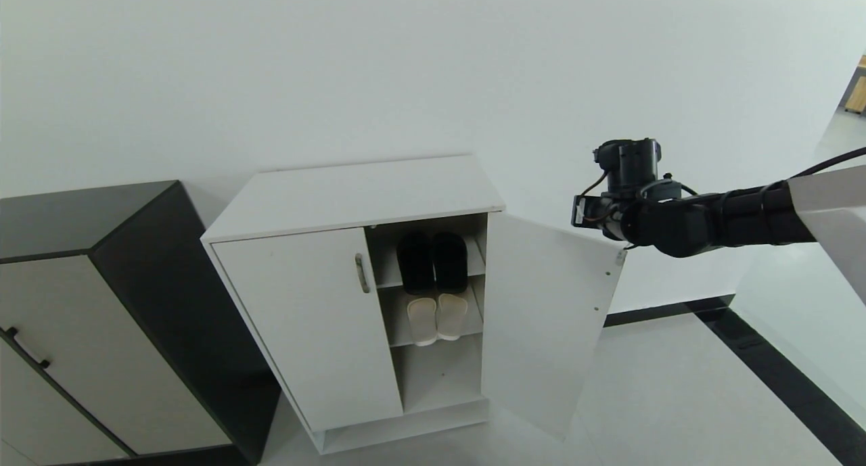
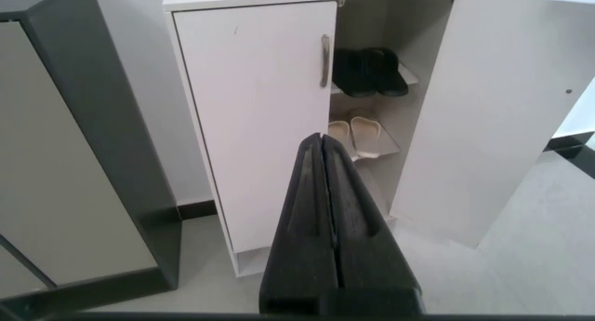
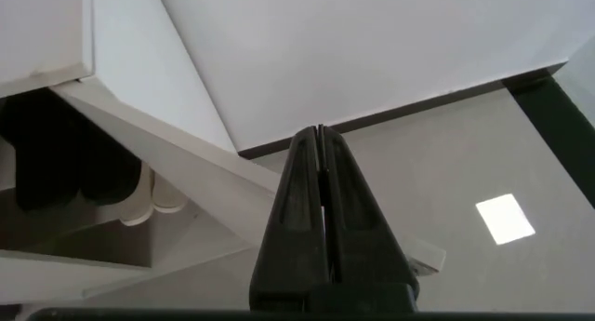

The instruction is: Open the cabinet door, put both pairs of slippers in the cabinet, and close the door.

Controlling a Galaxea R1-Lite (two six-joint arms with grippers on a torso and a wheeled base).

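The white cabinet [image 1: 352,195] stands against the wall with its right door [image 1: 541,317] swung open and its left door [image 1: 304,324] closed. A black pair of slippers [image 1: 433,260] lies on the upper shelf. Below it, a white pair of slippers [image 1: 436,317] lies on the middle shelf. My right arm [image 1: 636,216] hangs just beyond the open door's top outer corner. Seen from its wrist, the right gripper [image 3: 321,135] is shut and empty above the door's edge [image 3: 167,144]. My left gripper [image 2: 323,142] is shut and empty, some way in front of the closed left door [image 2: 256,116].
A dark cabinet [image 1: 101,249] with pale doors stands close to the white cabinet's left. A black floor strip [image 1: 778,378] runs along the right. Pale floor [image 1: 663,398] lies free in front of the open door.
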